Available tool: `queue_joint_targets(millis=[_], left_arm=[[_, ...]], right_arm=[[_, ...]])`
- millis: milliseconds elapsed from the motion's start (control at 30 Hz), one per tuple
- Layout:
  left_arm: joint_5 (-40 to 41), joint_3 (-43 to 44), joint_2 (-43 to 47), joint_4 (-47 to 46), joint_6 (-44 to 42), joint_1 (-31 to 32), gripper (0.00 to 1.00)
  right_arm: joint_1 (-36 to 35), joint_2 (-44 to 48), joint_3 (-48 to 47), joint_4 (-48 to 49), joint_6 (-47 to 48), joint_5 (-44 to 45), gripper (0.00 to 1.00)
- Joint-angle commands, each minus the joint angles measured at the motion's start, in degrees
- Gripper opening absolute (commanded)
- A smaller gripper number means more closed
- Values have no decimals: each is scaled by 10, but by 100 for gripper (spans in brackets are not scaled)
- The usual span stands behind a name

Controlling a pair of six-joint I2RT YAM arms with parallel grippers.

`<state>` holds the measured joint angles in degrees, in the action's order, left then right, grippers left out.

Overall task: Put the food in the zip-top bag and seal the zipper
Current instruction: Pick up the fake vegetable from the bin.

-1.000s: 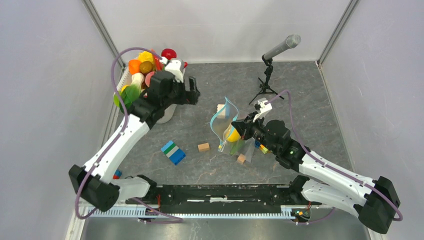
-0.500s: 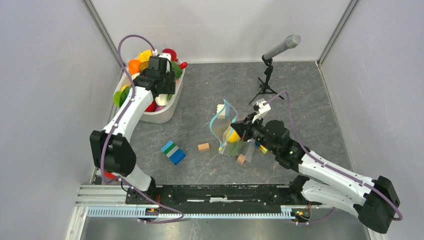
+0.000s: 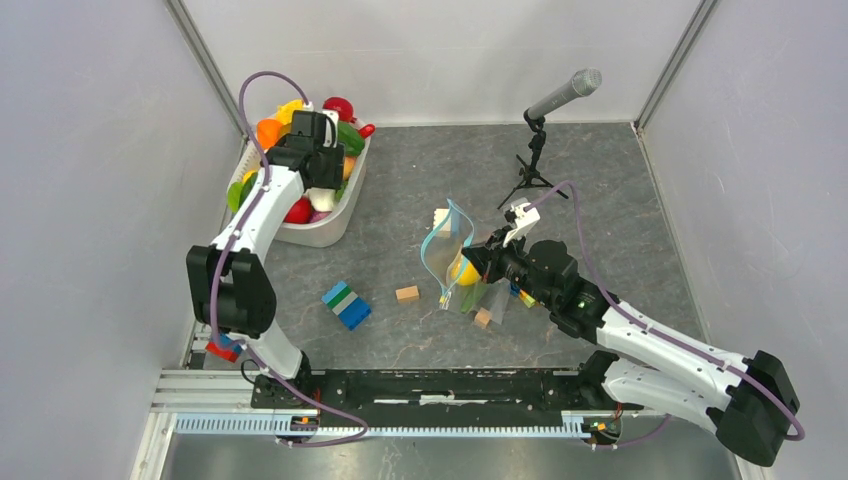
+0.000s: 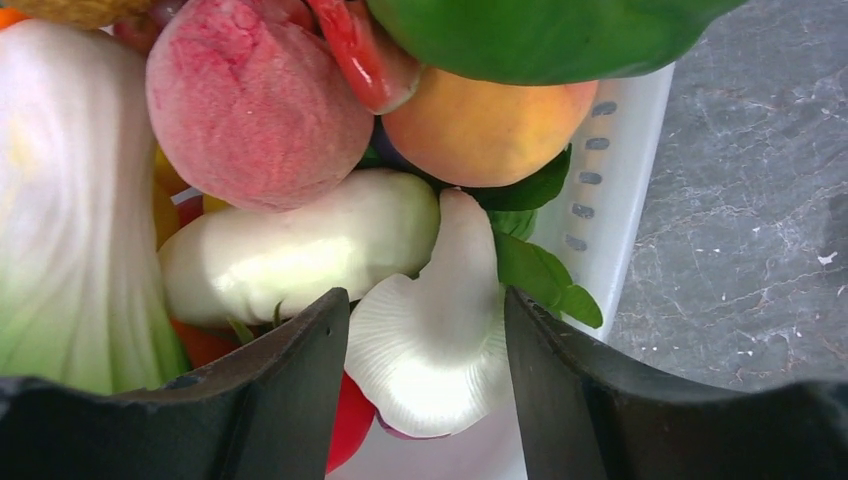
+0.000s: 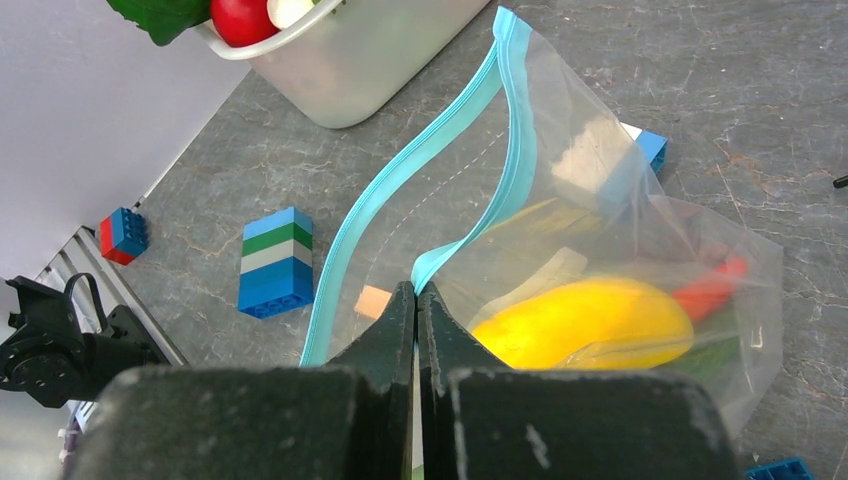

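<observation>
Your left pincer [image 4: 425, 312], back over the tub [image 4: 620, 180], narrows part-open around a white mushroom [image 4: 432, 350]; your right pincer [image 5: 416, 300] stays clamped on the zip-top bag [image 5: 640, 220] by its zipper [image 5: 440, 130], mouth ready.

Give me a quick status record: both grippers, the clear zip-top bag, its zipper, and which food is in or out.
left gripper: in the white plastic tub, jaws either side of a white toy mushroom; grip unclear
right gripper: shut on the light-blue zipper strip of the clear crinkly plastic bag
bag mouth: open, unsealed
in bag: yellow toy fruit, red piece
in tub: pink peach, orange fruit, others
on table: blue-green-white block stack, tan wooden cube
</observation>
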<state>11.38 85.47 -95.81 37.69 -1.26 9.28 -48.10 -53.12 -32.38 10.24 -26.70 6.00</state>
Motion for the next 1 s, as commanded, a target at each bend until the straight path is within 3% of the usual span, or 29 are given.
queue_joint_targets(millis=[0,133,433,567,667,867,967], left_arm=[[-17,-3,-7,-12,-20,0,62],[-4,3,-29,-10,-23,0,57],[-12,-3,-48,-1,-26,0,56],[-15,5,-42,7,-18,0,39],[-22,7,-19,10,-7,0,30],[-46,-6,74,7,31,0,29],[-99,-39,141,-21,46,0,29]], right_arm=[[2,-2,-6,13,10,-5,0],[2,-1,-4,13,8,-5,0],[2,3,-7,5,8,-5,0],[2,4,-9,2,7,-5,0],[2,5,-9,2,5,-6,0],[2,4,-11,3,2,-6,0],[2,0,-11,4,0,-6,0]])
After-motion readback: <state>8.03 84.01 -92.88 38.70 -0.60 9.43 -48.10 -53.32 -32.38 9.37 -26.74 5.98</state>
